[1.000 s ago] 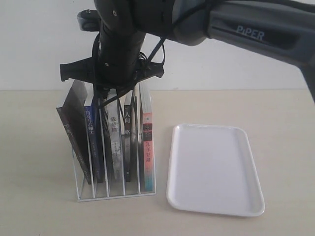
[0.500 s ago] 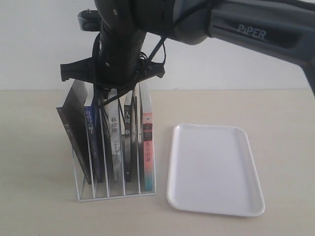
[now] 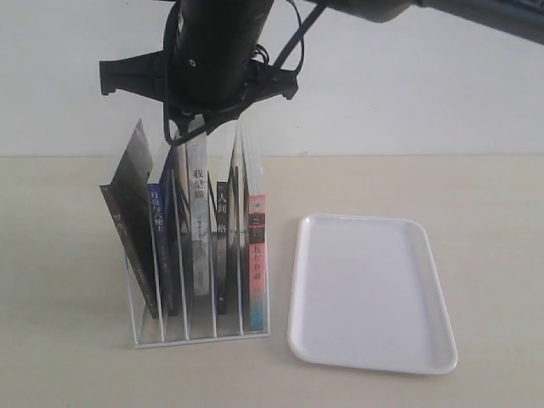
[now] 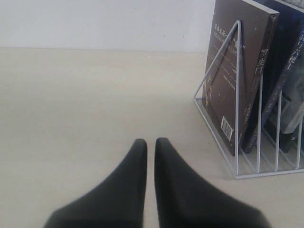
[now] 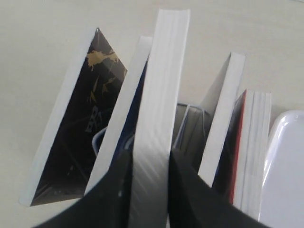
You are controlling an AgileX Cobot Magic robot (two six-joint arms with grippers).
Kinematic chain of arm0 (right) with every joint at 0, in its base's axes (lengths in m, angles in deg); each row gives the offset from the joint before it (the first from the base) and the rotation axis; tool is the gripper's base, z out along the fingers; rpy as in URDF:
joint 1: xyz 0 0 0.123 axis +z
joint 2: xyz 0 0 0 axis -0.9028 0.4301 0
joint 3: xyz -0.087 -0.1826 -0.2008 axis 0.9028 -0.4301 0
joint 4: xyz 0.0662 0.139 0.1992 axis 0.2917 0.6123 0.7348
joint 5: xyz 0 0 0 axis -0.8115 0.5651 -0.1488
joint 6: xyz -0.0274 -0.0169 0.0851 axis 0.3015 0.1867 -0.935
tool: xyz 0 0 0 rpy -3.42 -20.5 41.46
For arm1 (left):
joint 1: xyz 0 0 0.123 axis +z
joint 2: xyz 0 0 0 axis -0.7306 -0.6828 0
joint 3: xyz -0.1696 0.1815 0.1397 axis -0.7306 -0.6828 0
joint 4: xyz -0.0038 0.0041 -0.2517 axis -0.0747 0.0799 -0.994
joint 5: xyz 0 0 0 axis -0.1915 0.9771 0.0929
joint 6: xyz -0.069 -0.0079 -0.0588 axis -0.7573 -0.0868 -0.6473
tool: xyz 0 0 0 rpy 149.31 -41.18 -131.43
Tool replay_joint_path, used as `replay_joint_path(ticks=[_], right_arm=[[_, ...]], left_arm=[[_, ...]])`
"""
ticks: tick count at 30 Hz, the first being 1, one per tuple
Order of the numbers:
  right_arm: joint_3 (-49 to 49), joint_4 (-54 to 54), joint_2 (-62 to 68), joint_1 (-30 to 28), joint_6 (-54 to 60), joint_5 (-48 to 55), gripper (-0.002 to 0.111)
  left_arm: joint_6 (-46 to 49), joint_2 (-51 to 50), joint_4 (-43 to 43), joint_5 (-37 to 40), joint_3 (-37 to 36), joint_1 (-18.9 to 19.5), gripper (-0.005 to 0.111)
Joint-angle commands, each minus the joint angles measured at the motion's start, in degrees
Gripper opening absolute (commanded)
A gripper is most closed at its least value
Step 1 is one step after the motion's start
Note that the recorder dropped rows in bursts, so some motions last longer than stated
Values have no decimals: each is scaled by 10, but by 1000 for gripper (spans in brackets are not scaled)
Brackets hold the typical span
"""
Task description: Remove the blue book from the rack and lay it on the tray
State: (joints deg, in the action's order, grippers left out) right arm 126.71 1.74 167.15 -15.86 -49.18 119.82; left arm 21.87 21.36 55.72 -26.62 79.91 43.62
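The white wire rack (image 3: 200,337) holds several upright books. The blue book (image 3: 161,246), with its dark blue spine, stands in the second slot from the left; its white page edge (image 5: 119,116) lies beside my right gripper's finger. My right gripper (image 5: 151,159) is above the rack and shut on the thicker grey-spined book (image 3: 198,221) one slot over, which sits higher than its neighbours. The white tray (image 3: 365,289) lies flat to the right of the rack with nothing on it. My left gripper (image 4: 150,141) is shut on nothing, low over the table left of the rack (image 4: 237,90).
A dark book (image 3: 127,229) leans outward at the rack's left end, with a barcode on its cover (image 4: 227,130). A black-spined book (image 3: 221,246) and a pink-and-teal-spined book (image 3: 256,255) fill the right slots. The tray's rim (image 5: 287,166) lies close to them.
My right arm has risen, and the grey-spined book in its grip has slid up out of its slot. The blue book and the other books stay put.
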Motion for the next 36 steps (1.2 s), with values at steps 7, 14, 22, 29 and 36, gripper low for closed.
replay_joint_path(ticks=[7, 14, 22, 29, 36], right_arm=[[3, -33, -38, 0, 0, -11, 0], [3, -33, -37, 0, 0, -10, 0], [3, -33, -37, 0, -1, -8, 0], [3, -33, -37, 0, -3, -10, 0], [2, -32, -37, 0, -9, -9, 0]], left_arm=[[-5, 2, 2, 0, -2, 2, 6], [-5, 2, 2, 0, -2, 2, 6], [-5, 2, 2, 0, -2, 2, 6], [-5, 2, 2, 0, -2, 2, 6], [-5, 2, 2, 0, -2, 2, 6]])
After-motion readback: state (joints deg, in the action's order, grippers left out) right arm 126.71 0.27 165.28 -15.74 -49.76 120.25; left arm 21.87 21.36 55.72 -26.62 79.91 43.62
